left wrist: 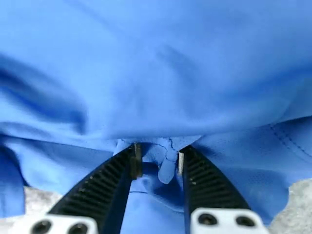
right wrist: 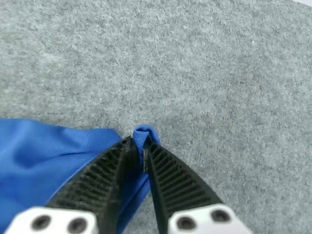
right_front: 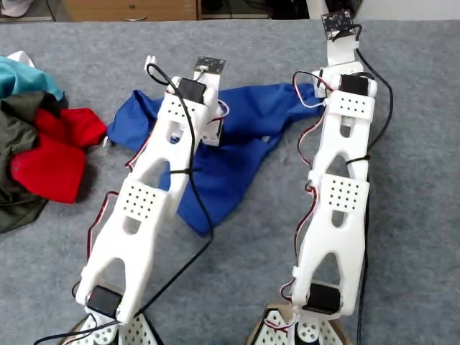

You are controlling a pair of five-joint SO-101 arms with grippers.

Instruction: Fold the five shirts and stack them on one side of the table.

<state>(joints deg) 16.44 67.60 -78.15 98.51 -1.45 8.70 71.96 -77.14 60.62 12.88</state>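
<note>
Nearest to the camera in the high view are the bases of the two arms. The left arm (right_front: 144,201) and the right arm (right_front: 341,194) both stretch away over the gray table (right_front: 410,215).

The blue shirt (right_front: 237,151) lies between the arms, near the middle of the table. It is spread out but wrinkled. One point of it reaches toward the near side, beside the left arm.

In the left wrist view, the left gripper (left wrist: 157,158) is down in the blue shirt (left wrist: 156,73). Its jaws are a little apart around a small bunched fold of the cloth.

In the right wrist view, the right gripper (right wrist: 139,146) has its jaws pressed together on the very edge of the blue shirt (right wrist: 48,151). A small tip of cloth sticks out past the fingertips, and the gray table (right wrist: 195,58) lies beyond it.

Farther to the left side there is a loose pile, apart from the blue shirt. In it are a red shirt (right_front: 57,154), a dark green shirt (right_front: 18,194) and a teal shirt (right_front: 25,75), all unfolded and touching each other.

At the far edge stands a wooden cabinet (right_front: 129,8).
</note>
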